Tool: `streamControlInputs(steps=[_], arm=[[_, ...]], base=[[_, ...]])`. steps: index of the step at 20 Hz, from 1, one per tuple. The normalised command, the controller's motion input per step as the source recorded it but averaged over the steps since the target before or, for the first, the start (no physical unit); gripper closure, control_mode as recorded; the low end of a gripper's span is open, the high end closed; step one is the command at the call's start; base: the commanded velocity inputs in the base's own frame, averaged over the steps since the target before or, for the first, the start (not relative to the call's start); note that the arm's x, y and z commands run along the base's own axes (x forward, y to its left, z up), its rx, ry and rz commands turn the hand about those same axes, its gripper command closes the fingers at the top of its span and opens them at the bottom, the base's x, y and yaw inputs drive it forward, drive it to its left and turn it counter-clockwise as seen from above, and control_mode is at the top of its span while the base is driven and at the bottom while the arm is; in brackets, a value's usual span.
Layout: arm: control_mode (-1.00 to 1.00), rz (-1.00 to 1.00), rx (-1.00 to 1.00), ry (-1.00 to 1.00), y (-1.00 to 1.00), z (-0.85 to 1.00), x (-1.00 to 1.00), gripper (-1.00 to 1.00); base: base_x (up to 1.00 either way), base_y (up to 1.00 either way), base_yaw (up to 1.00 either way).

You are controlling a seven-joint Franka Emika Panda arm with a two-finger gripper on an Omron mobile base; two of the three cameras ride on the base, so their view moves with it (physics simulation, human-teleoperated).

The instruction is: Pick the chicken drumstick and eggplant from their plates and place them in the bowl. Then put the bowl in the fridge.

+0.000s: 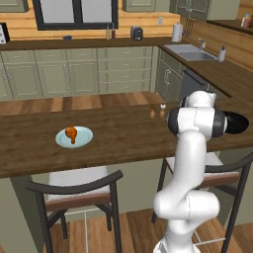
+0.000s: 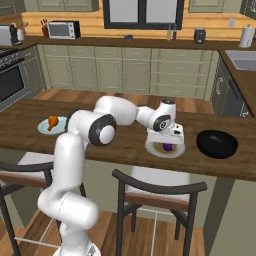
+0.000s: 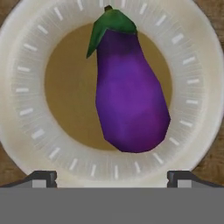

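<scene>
Your fingers (image 3: 112, 178) are spread wide and hold nothing. They hang right above the eggplant (image 3: 129, 89). The purple eggplant lies on the tan middle of the cream-white plate (image 3: 26, 109), with its green cap at one end. This plate (image 2: 152, 149) sits near the front edge of the wooden bench (image 2: 125, 145), under the hand. The black bowl (image 2: 216, 144) stands on the bench just beside that plate, toward the bench's right end, and does not touch it. The chicken drumstick (image 1: 72, 133) lies on the pale blue plate (image 1: 86, 138), well apart, toward the left end of the bench.
</scene>
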Motion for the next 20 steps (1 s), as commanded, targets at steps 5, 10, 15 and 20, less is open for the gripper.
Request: streamControlInputs(steps=[5,10,15,20], arm=[[-1.0,0.0,0.0,0.0,-0.02,0.0,0.22,-1.0],[-1.0,0.0,0.0,0.0,-0.02,-0.14,0.28,-1.0],[-1.0,0.0,0.0,0.0,-0.2,-0.16,0.29,-1.0],[-1.0,0.0,0.0,0.0,-0.07,-0.26,0.06,-1.0]], base=[[0.0,0.0,0.0],[0.0,0.0,0.0],[0.0,0.0,0.0],[0.0,0.0,0.0]])
